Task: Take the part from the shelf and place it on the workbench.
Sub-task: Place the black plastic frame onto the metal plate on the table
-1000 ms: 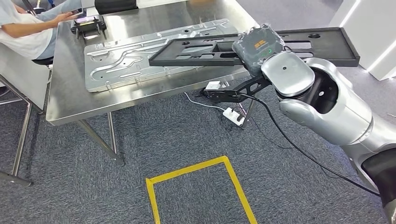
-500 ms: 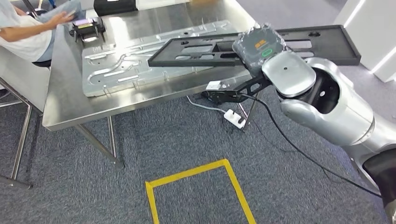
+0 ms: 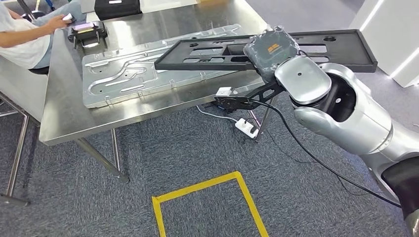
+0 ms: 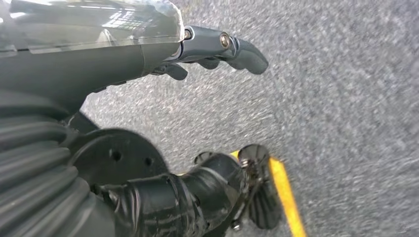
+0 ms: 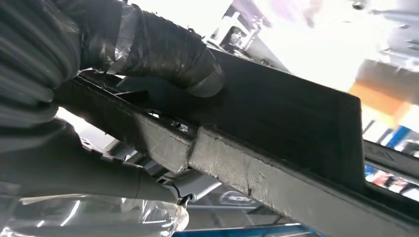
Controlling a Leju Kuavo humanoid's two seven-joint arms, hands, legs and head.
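Right hand grasping black panel | left hand released | overhanging end at 2 o'clock may tip off table on release.

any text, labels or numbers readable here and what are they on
Nothing can be read in full.
Orange mark on the cover of the right hand: a logo or letters, too small to read.
Pale label on the black case at the workbench's far edge: blurred.
Black part and grey metal plate: no print that I can see.
Yellow tape on the floor: a plain line, no text.
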